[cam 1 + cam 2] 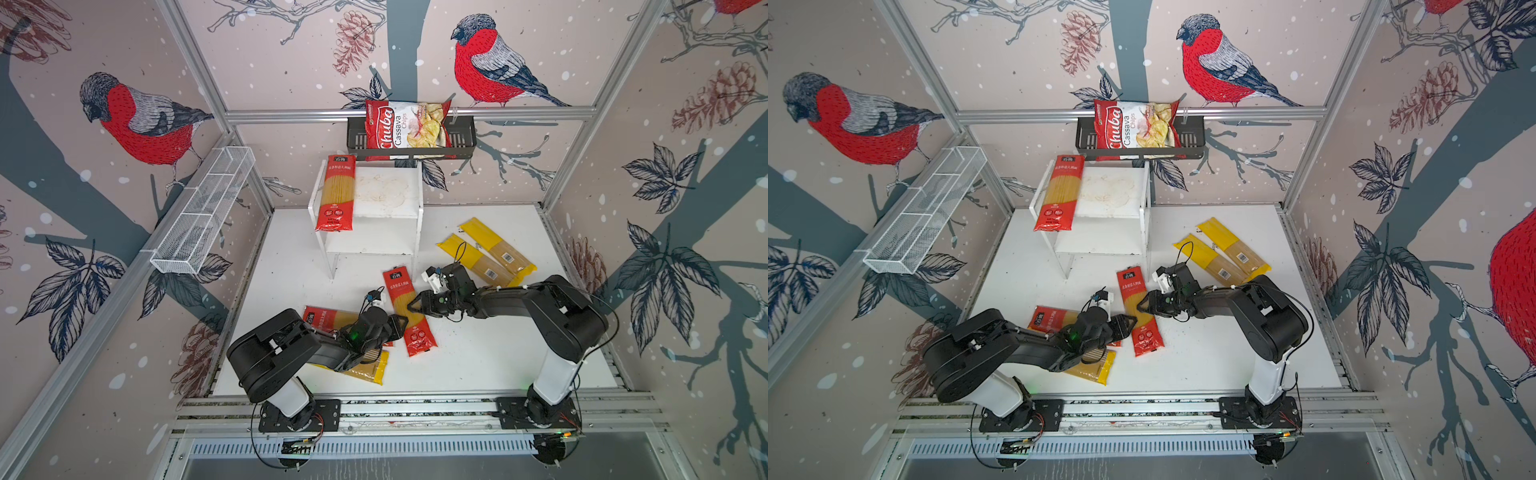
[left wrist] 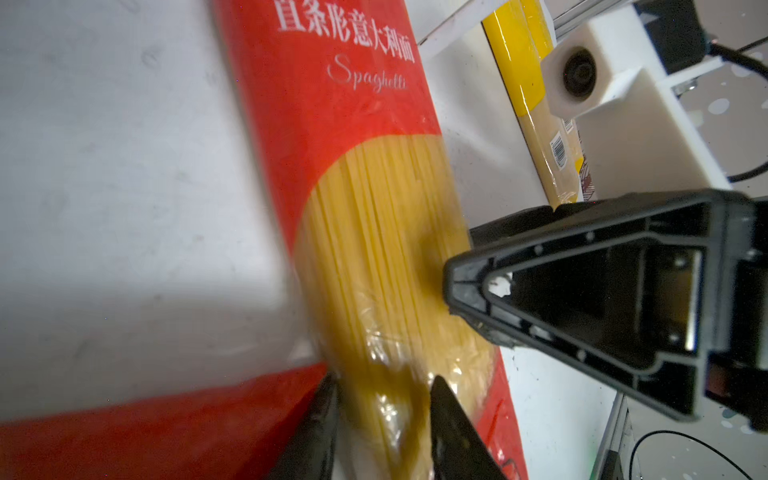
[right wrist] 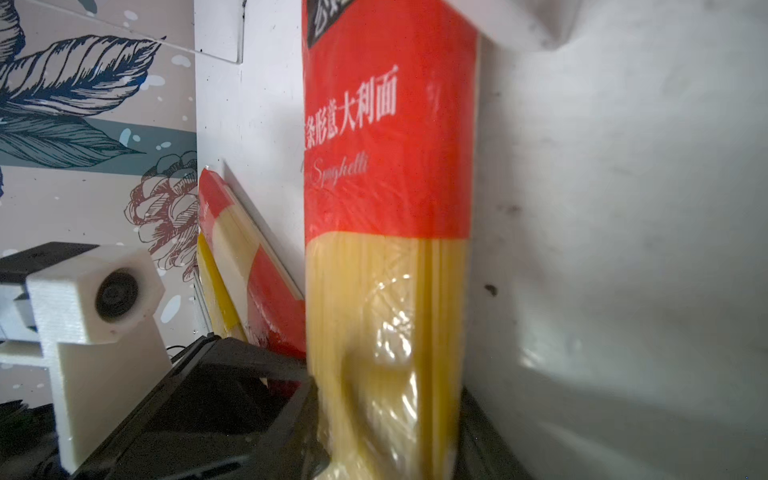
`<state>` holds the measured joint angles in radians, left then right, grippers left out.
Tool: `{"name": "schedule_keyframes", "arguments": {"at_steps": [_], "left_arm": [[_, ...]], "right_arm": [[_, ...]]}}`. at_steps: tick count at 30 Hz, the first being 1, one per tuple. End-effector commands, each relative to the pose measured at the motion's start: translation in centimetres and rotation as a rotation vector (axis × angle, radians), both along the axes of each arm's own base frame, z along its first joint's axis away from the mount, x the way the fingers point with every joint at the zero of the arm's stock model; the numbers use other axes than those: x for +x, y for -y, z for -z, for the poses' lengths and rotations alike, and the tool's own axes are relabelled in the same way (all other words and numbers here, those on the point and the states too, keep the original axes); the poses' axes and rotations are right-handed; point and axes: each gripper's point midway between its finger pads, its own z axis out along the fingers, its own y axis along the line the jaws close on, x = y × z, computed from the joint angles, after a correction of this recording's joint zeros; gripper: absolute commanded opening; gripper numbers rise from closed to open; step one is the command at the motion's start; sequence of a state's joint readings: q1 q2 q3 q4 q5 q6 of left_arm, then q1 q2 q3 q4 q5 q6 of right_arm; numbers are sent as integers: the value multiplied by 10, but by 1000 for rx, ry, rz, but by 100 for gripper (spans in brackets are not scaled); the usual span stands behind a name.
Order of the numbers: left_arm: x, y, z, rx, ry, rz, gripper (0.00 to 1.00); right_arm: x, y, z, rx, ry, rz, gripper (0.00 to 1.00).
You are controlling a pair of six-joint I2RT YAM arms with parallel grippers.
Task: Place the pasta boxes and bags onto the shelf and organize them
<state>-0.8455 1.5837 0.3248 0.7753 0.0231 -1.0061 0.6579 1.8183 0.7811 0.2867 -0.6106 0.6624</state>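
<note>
Left tool [image 1: 404, 323], nearest, pinches the left edge of the middle red packet [image 1: 400, 291] at its clear midsection, with its fingers [image 2: 453, 436] either side of the strands. Right tool [image 1: 410, 308] faces it at the opposite edge; whether it grips I cannot tell. That packet lies on the tabletop [image 1: 478, 357], its long axis pointing away toward the shelf [image 1: 390, 191]. One shelved red packet [image 1: 335, 193] already occupies the top's left side.
</note>
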Motion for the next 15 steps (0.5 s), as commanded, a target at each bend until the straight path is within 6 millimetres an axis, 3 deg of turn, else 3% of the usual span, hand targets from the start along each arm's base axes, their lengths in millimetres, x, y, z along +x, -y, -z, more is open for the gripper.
{"name": "schedule_keyframes", "arguments": {"at_steps": [1,8,15], "left_arm": [[-3,1,-3,-32,-4,7,29],[-4,1,-11,-38,4,13,25],[-1,-14,-42,-28,64,-34,30]], "right_arm": [[-11,3,13,-26,-64,0,41],[-15,-6,-6,40,-15,-46,17],[-15,-8,-30,90,3,-54,8]]}}
